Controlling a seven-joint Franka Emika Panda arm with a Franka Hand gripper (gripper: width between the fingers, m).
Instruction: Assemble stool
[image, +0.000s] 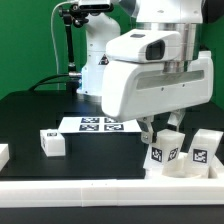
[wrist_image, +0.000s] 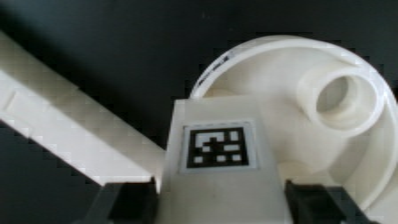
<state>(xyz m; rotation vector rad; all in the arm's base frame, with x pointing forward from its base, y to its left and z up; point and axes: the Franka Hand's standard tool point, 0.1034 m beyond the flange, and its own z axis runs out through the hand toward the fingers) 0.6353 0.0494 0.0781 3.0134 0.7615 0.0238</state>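
In the exterior view, you see the arm (image: 150, 70) bent low over the black table (image: 30, 115), on the exterior view's right. Its gripper (image: 163, 133) points straight down, and its fingers come down on either side of one leg (image: 166, 152), a white block that stands upright and shows two tagged faces. A second leg (image: 205, 148) stands just beside it, further to the exterior view's right. A third leg (image: 52, 142) sits well apart on the exterior view's left. The marker board (image: 95, 123) lies flat on the far side, between that leg and the arm. A long white border rail (image: 100, 195) runs along the near edge.

In the wrist view, you look straight down between the fingers. The gripper (wrist_image: 222, 200) is pinching the leg (wrist_image: 217, 145): both dark fingers (wrist_image: 134, 205) press against its opposite sides, and a tagged face looks up at the camera. The round seat (wrist_image: 294, 75) lies just beyond the leg, its edge partly hidden behind it and a round hole showing in its surface. The border rail (wrist_image: 63, 105) crosses the picture at a slant beside the seat; you cannot tell whether the two touch.
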